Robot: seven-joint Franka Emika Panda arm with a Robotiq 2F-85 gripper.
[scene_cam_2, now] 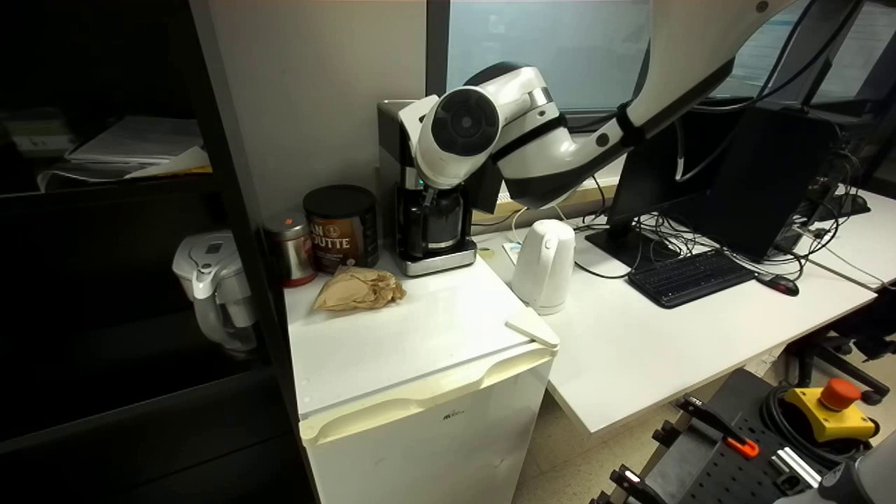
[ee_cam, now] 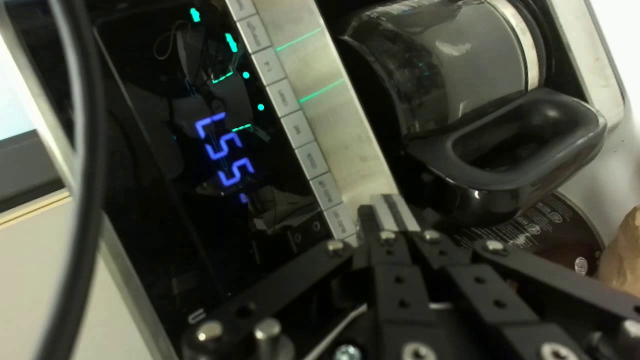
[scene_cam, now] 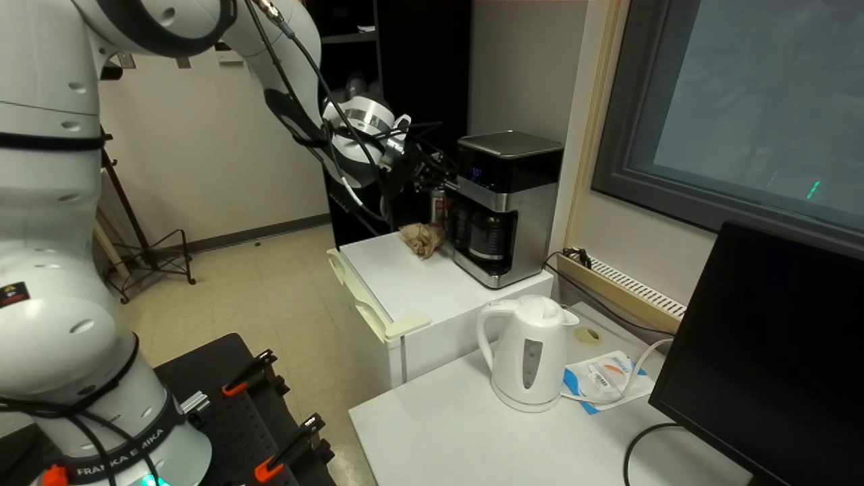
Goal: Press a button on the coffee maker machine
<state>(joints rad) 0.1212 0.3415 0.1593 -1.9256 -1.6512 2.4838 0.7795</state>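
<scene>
The coffee maker machine (scene_cam: 536, 216) is a boxy black and silver drip machine with a dark carafe; it also shows in an exterior view (scene_cam_2: 439, 263). In the wrist view its black panel has a lit blue display (ee_cam: 225, 155). A row of grey labelled buttons (ee_cam: 310, 159) runs beside a silver band. My gripper (ee_cam: 392, 212) is shut and empty, fingertips together. The tips are in front of the band at the near end of the button row; I cannot tell if they touch. In an exterior view the gripper (scene_cam: 451, 183) is at the machine's front.
The machine stands on a white fridge (scene_cam_2: 420, 336). A brown paper bag (scene_cam_2: 358, 289), a large coffee can (scene_cam_2: 341, 241) and a metal canister (scene_cam_2: 291, 250) are beside it. A white kettle (scene_cam: 530, 358) and a monitor (scene_cam: 776, 337) stand on the adjoining desk.
</scene>
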